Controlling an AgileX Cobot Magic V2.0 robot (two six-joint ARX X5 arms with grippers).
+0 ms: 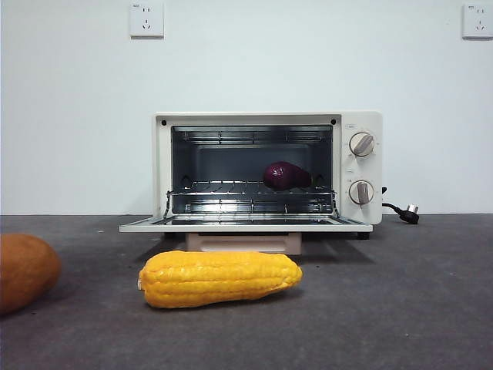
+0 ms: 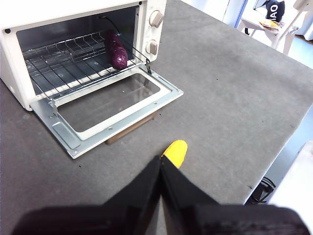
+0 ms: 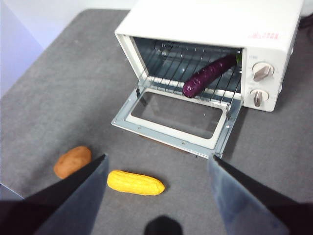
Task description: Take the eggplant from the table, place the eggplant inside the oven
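The dark purple eggplant (image 1: 286, 176) lies on the wire rack inside the cream-white oven (image 1: 362, 123), toward the side with the knobs; it also shows as the eggplant (image 2: 117, 50) and the eggplant (image 3: 209, 75) in the wrist views. The oven door (image 1: 245, 225) hangs fully open and flat. My left gripper (image 2: 161, 159) is shut with nothing in it, held above the table (image 2: 230, 98) near the corn's tip. My right gripper (image 3: 157, 157) stands partly open and empty, high above the table in front of the oven. Neither gripper appears in the front view.
A yellow corn cob (image 1: 219, 278) lies on the table in front of the oven door. An orange-brown rounded vegetable (image 1: 25, 270) sits at the left edge. A black power plug (image 1: 406, 213) lies to the right of the oven.
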